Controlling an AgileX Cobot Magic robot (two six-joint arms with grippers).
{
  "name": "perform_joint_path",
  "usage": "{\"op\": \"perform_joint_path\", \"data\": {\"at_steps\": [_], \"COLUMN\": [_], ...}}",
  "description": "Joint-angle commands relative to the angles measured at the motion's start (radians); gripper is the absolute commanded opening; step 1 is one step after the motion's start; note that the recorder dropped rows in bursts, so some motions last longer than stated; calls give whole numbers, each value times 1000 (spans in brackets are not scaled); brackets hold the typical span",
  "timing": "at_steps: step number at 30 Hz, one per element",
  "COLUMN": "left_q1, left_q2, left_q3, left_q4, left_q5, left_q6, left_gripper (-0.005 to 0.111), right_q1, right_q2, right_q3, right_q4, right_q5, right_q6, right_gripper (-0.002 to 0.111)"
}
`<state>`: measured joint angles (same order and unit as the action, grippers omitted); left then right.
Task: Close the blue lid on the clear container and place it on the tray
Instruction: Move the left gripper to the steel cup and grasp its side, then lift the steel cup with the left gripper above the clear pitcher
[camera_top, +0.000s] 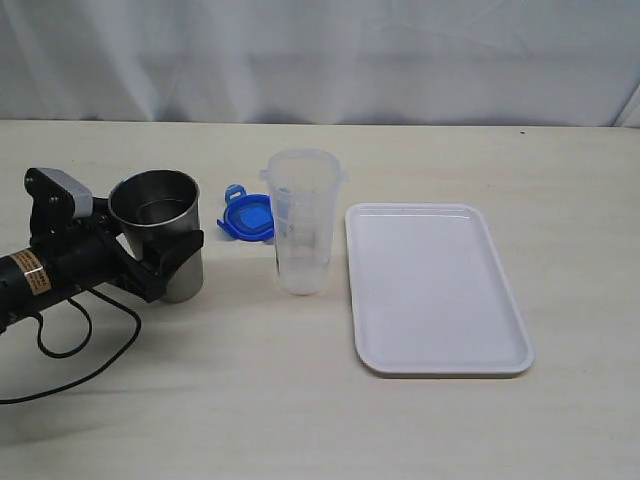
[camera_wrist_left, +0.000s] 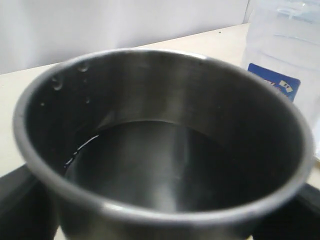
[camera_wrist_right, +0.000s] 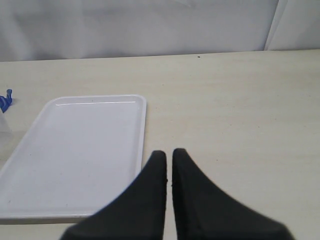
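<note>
The left gripper (camera_top: 168, 263) reaches in from the left edge of the table (camera_top: 300, 410), and its black jaws are clamped on either side of a shiny steel cup (camera_top: 157, 222). The cup is upright with its mouth open. The left wrist view looks down into the cup (camera_wrist_left: 160, 150), where droplets cling to the inner wall and dark gripper parts show at both lower corners. The clear container (camera_top: 302, 225) stands upright and uncovered, just beside the cup and between it and the tray (camera_top: 435, 300). It is near the tray's rim but rests on the table, not on the tray. The blue lid (camera_top: 247, 216) lies flat on the table behind the container, partly hidden by it, between cup and container. The white tray holds nothing. A black cable (camera_top: 70, 352) loops on the table below the left arm. The right gripper (camera_wrist_right: 169, 155) does not show in the exterior view. Its own camera shows the two dark jaws drawn together with only a thin slit between them and nothing held, hanging over bare table beside the tray (camera_wrist_right: 75, 150), with a sliver of the lid (camera_wrist_right: 6, 100) at the frame's edge.
</note>
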<state>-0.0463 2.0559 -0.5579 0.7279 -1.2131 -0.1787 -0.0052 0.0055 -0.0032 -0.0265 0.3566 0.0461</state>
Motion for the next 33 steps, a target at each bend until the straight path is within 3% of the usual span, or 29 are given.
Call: {"op": "perform_joint_path", "data": {"at_steps": [1, 22, 33], "left_q1": [-4, -4, -4], "left_q2": [1, -5, -96], "left_q3": [-5, -5, -10], "left_q4": [24, 15, -46], "left_q5": [3, -8, -8], "left_q6": [-5, -13, -31], "left_gripper": [0, 0, 0], "right_q1": [-5, -5, -5], "right_q2": [-6, -6, -6], "right_q3": [3, 3, 3], "right_q4": [5, 5, 5], "right_q5": [-12, -12, -12], "right_q6": [0, 0, 0], "right_gripper": [5, 5, 5]}}
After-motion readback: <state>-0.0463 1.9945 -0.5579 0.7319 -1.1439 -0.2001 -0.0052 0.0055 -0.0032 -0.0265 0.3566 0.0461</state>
